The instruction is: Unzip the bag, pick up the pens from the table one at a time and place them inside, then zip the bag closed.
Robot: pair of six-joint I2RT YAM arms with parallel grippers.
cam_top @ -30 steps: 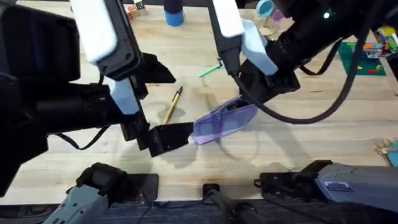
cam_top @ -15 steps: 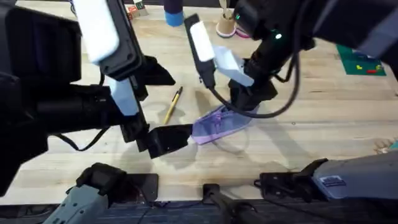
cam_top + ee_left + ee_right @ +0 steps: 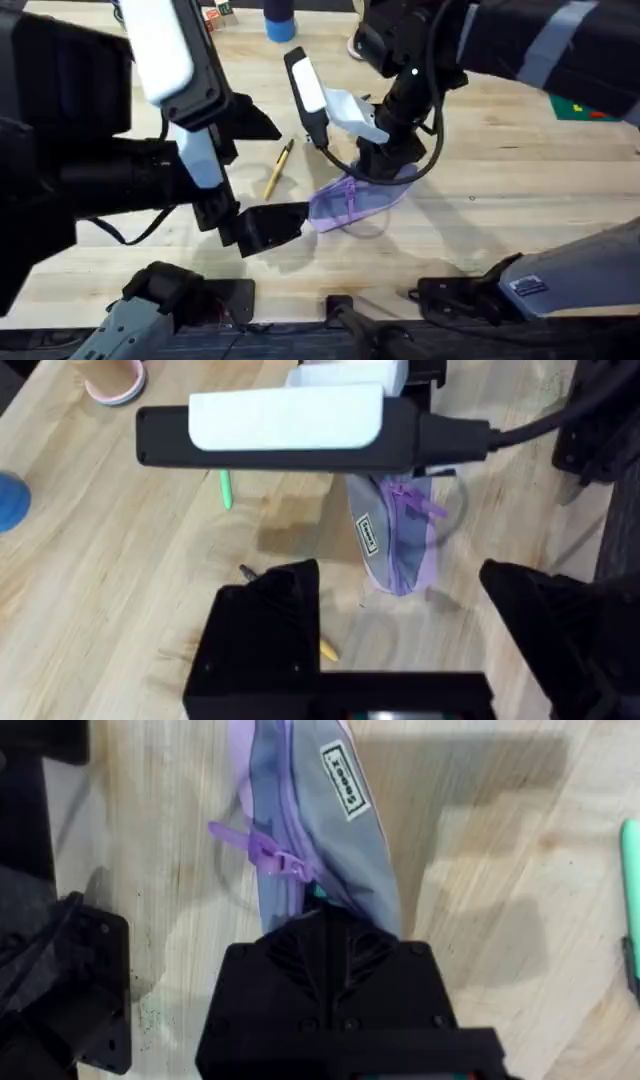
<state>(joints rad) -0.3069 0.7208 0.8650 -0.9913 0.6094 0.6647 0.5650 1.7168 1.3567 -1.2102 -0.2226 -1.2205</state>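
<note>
My right fingers [image 3: 335, 925] are shut at the bag's [image 3: 305, 830] opening; my left fingers [image 3: 400, 635] hang spread, seemingly empty, above the counter [image 3: 520, 190].

One bag [image 3: 355, 197], two pens [image 3: 277, 169]

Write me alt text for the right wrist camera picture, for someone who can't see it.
A lavender pencil bag lies on a light wooden table, the right arm's closed black tool at its opening. A purple zipper pull sticks out from the bag's side, and a small outlined label faces the camera. A green pen shows at the frame's edge.
</note>
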